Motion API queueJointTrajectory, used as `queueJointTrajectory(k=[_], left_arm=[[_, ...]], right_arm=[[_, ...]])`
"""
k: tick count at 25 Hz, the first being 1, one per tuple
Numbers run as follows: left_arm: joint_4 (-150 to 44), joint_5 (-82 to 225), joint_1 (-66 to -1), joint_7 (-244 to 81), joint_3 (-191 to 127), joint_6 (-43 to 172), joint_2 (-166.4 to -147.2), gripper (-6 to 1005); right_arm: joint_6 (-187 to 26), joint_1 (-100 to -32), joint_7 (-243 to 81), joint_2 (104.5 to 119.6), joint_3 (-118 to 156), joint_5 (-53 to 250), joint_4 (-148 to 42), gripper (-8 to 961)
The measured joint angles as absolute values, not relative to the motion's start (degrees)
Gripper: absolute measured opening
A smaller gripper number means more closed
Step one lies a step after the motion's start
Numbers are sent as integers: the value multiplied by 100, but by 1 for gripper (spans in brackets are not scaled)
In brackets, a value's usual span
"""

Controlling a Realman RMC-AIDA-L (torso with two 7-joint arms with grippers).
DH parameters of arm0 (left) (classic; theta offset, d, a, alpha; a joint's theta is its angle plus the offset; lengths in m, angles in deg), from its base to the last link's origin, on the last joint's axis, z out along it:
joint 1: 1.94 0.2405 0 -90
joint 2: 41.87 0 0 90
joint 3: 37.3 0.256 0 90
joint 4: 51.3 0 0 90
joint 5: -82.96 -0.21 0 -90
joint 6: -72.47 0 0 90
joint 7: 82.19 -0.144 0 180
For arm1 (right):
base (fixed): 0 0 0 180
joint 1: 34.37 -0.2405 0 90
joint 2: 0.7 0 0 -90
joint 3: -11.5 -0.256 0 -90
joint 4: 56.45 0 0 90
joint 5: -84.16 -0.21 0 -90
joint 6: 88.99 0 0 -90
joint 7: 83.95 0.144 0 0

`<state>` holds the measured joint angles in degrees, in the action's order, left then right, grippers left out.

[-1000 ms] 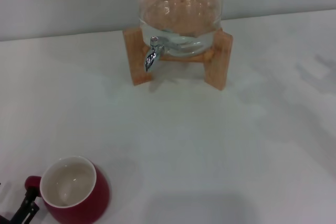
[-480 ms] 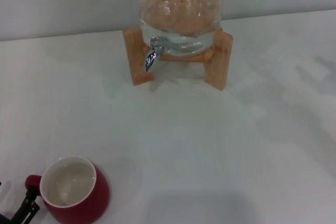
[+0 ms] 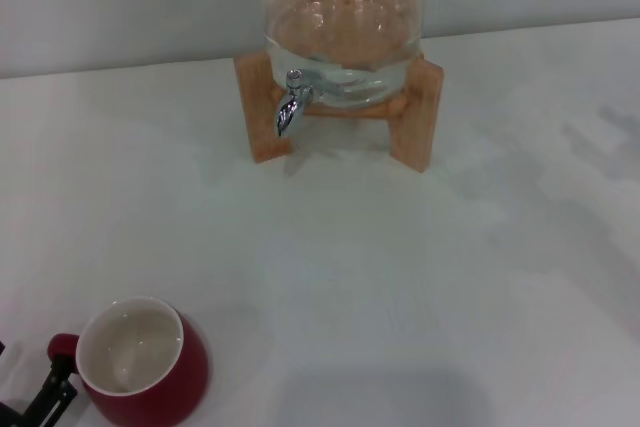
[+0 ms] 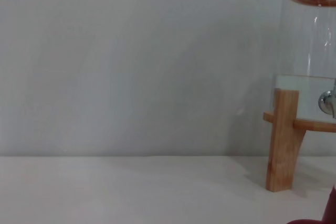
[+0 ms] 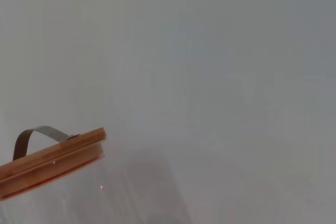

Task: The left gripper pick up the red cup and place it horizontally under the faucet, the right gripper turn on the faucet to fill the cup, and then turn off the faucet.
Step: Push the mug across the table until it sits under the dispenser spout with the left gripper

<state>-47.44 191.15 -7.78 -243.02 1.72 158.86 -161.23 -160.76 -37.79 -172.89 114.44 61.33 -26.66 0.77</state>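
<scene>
While the head view shows the red cup [image 3: 140, 362] upright at the lower left of the frame, its small handle pointing to the frame's left edge, we note the left gripper [image 3: 50, 397] only as a sliver of black fingers at the bottom left corner, just beside that handle. Its jaws stand wide open and hold nothing. The faucet [image 3: 290, 105] sits at upper centre on the glass jar [image 3: 345, 17] with its wooden stand [image 3: 262, 117], well apart from the cup. The right gripper is not seen here.

Turning to the left wrist view, we find the stand leg at the right, a chrome edge of the faucet at the right border, and a dark-red scrap of the cup in the lower right corner.

Turning to the right wrist view, we see only the jar's wooden lid [image 5: 52, 158] at lower left.

Risks, in our judgement: a grasp on the small loop handle could slip or tip the cup; a misjudged placement would send water onto the table [image 3: 400, 277]
</scene>
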Motion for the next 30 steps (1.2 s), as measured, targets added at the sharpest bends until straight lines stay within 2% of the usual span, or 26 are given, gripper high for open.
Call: queueJointTrajectory(k=[28,30], left_arm=[[-4746,19007,-934,-24068,181,15765,-16120,816],[-4771,18887,-934,-24054,181,15776,-16116,752]], right_arm=[[-16125,-3771,-17289,11443,6062,-2666,77,780],[-16125,-3771,-17289,11443,6057,-2666,77,780]])
